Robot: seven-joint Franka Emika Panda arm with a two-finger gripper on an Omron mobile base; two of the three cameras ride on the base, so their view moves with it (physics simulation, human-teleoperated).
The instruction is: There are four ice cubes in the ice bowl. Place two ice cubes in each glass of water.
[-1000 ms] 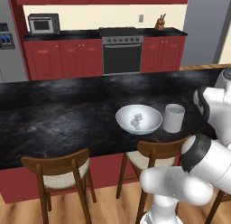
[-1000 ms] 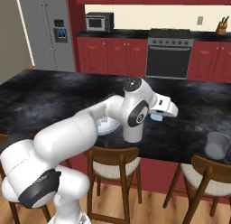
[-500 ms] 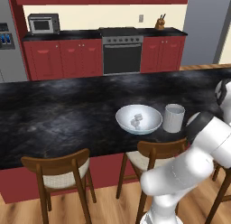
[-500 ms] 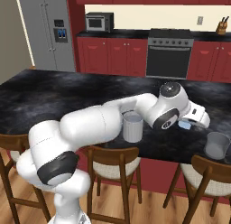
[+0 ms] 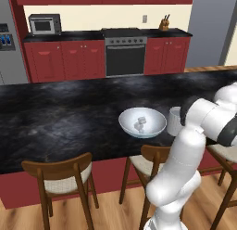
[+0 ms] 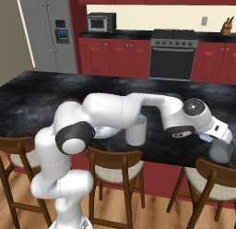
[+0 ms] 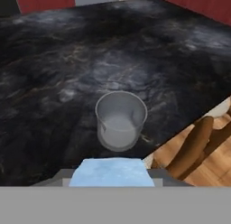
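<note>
One ice cube (image 7: 110, 172) now nearer second glass (image 7: 121, 120)

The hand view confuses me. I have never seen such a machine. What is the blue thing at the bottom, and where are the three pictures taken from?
The machine is a white robot arm at a black kitchen counter. Two cameras ride behind it, one to its left and one to its right. The third sits on its hand and looks along the gripper. The blue thing is a light blue ice cube, pinched in the gripper above the end glass. On the counter there is also the ice bowl with more pale cubes inside, and a second glass beside the bowl.
</note>
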